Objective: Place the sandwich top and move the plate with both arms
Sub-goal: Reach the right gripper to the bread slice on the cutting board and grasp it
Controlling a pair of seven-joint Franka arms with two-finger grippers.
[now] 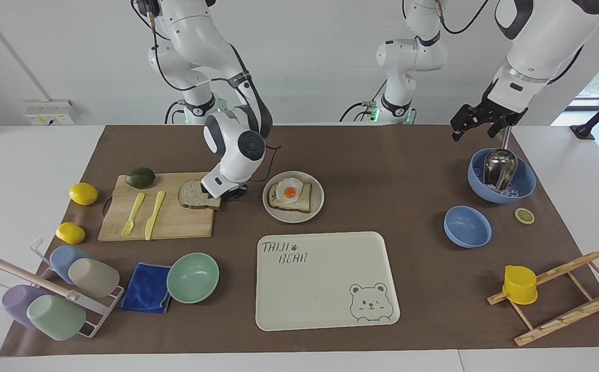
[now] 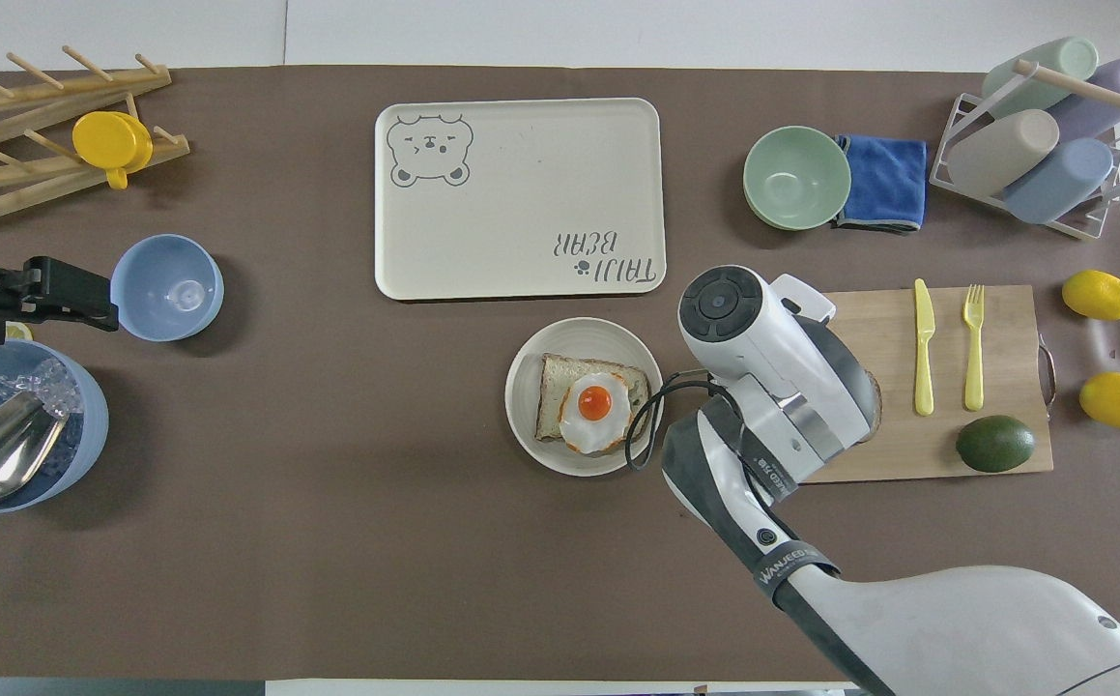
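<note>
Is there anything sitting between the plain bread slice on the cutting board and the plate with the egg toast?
Nothing visible. The bread slice lies at the cutting board's end beside the plate, with the right claw at its edge. Only bare mat separates board and plate.

Brown table cover [image 1: 382, 165] looks like paper, matt, flat. Cutting board [image 1: 175, 222] left of centre: bare wood, visible grain, no shine. Knife [image 1: 154, 214] and fork [image 1: 133, 213] on it: yellow plastic, smooth. Scoop [image 1: 499, 166] in blue bowl [image 1: 526, 183] at right: polished metal, mirror-glossy. Blue cloth [image 1: 147, 287] lower left: soft fabric, bit fuzzy. Bear tray [image 1: 325, 310] lower centre: cream plastic, satin. Rack [image 1: 592, 307] lower right: plain wooden slats. Plate [image 1: 319, 199] in middle: matt beige. Sandwich top [image 1: 190, 195] on board: porous crumb, rough crust. Arm shells [image 2: 956, 619]: glossy white plastic.
</note>
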